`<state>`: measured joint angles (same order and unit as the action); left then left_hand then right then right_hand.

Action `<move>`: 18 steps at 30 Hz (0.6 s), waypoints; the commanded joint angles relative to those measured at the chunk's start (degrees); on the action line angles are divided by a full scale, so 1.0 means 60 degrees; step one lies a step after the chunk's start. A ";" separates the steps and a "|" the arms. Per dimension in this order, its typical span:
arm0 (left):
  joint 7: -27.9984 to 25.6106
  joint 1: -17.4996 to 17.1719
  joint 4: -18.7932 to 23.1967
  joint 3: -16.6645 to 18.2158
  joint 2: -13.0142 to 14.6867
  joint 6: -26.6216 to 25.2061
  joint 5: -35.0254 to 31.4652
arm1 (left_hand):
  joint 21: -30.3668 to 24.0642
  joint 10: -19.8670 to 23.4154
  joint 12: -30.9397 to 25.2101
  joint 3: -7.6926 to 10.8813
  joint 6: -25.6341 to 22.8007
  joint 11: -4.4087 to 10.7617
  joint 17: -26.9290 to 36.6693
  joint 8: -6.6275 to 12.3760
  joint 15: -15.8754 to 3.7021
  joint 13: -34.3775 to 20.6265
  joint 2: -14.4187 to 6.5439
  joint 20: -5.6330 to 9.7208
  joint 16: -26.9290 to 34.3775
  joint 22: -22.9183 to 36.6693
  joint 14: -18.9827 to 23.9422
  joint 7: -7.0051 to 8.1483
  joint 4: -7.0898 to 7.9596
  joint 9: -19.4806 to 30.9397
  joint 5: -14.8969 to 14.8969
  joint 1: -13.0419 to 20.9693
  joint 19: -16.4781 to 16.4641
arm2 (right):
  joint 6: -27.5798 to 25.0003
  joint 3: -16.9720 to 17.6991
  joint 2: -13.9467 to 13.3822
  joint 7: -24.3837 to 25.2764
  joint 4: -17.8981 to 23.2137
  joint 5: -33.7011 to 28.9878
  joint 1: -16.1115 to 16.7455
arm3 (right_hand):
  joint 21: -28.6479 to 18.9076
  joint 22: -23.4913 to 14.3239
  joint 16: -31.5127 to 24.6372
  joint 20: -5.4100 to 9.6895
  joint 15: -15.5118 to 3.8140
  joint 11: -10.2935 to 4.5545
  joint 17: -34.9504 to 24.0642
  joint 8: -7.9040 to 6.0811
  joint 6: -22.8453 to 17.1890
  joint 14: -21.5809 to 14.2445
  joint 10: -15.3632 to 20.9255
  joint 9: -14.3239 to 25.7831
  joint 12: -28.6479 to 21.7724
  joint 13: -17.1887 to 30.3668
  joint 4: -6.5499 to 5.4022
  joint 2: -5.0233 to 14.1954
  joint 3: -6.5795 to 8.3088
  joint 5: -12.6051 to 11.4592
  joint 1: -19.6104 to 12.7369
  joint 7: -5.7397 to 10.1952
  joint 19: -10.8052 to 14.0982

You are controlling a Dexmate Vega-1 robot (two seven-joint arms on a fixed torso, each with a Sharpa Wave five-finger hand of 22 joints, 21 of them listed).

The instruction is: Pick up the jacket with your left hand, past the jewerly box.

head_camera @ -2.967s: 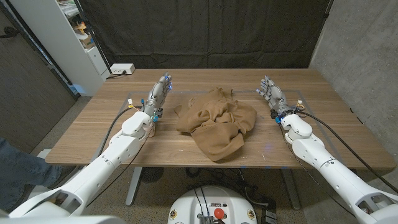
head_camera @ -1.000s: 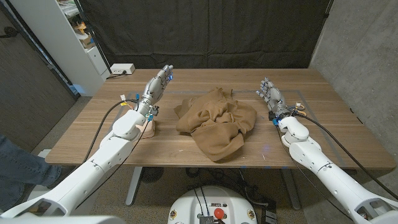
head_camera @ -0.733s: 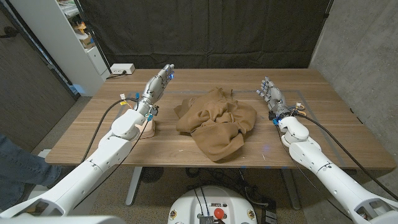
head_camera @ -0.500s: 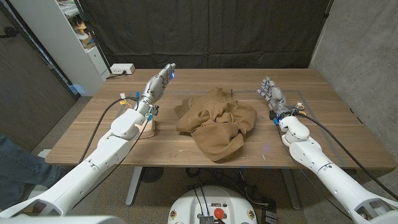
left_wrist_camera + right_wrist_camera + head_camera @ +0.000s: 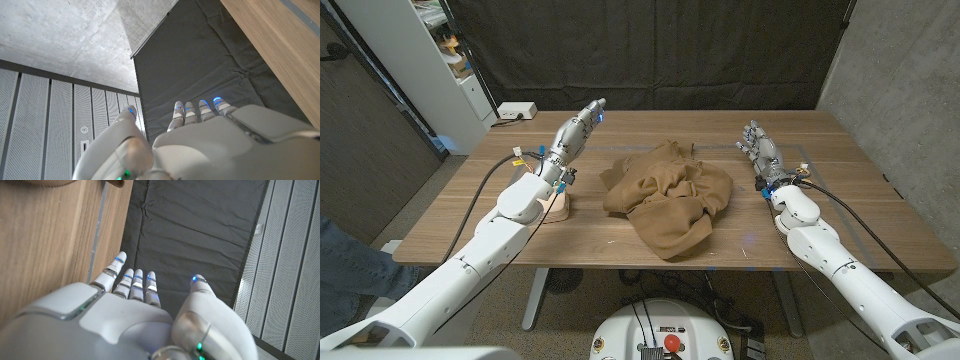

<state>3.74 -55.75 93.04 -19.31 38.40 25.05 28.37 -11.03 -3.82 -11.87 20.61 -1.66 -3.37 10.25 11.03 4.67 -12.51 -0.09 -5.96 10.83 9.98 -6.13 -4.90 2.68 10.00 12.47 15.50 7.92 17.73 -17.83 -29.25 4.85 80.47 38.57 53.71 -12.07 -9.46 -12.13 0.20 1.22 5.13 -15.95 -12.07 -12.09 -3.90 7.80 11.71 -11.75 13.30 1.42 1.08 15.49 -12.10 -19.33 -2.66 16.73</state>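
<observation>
Left hand (image 5: 578, 127) is being held raised over the bench's left half, fingers straight and apart, nothing gripped. Right hand (image 5: 761, 152) is being kept open, fingers up, near the right edge. Jacket (image 5: 667, 195), brown and crumpled, is lying mid-bench, well apart from the left hand. The jewelry box can be partly made out under the left wrist. The reach is best being aimed at a raised fold near the jacket's left side, fingers closing only once cloth is under them.

Brown jacket (image 5: 668, 197) on wooden table (image 5: 620, 249)
</observation>
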 commanded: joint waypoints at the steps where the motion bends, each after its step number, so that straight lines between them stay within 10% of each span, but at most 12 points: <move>1: -0.0038 -0.0027 0.0342 -0.0022 0.0118 0.0027 -0.0254 | -0.0014 0.0006 -0.0055 0.0028 -0.0085 -0.0047 0.0014 0.0036 0.0028 0.0005 -0.0010 0.0001 0.0021 0.0058 0.0066 -0.0027 -0.0061 0.0049 -0.0055 0.0124 0.0066 | 0.0064 0.0062 -0.0023 -0.0025 0.0015 0.0053 0.0070 | 0.0025 -0.0056 0.0024 -0.0010 -0.0029 0.0008 0.0010 -0.0031 -0.0069 -0.0066 0.0111 0.0011 -0.0047 0.0009 0.0029 0.0053 0.0014 0.0001 0.0007 0.0077 0.0009; 18: -0.0300 -0.0202 0.0903 0.0006 0.0406 -0.0110 -0.0895 | -0.0021 0.0009 -0.0052 0.0035 -0.0096 -0.0083 0.0014 0.0018 0.0081 0.0047 -0.0033 -0.0036 0.0009 0.0059 0.0061 -0.0017 -0.0122 0.0050 -0.0078 0.0175 0.0073 | 0.0063 0.0075 0.0015 -0.0081 -0.0057 0.0113 -0.0008 | 0.0054 -0.0056 0.0036 -0.0017 -0.0027 -0.0027 0.0057 -0.0017 -0.0092 -0.0067 0.0144 -0.0006 -0.0043 -0.0038 0.0042 0.0061 0.0001 -0.0003 0.0021 0.0104 0.0006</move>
<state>2.96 -56.30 96.05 -19.38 39.62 25.11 25.44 -11.03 -3.61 -11.87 20.62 -1.96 -3.58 10.12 11.03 5.02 -12.24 -0.31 -5.95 10.83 10.28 -5.78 -4.80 2.20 10.00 12.07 15.73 7.91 18.17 -17.49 -29.30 4.54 80.49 38.96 53.97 -11.85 -9.46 -12.13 0.20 1.21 4.82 -15.64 -12.07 -12.40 -3.90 8.09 11.73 -11.74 13.04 1.42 1.08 15.49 -12.10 -19.33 -2.35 16.73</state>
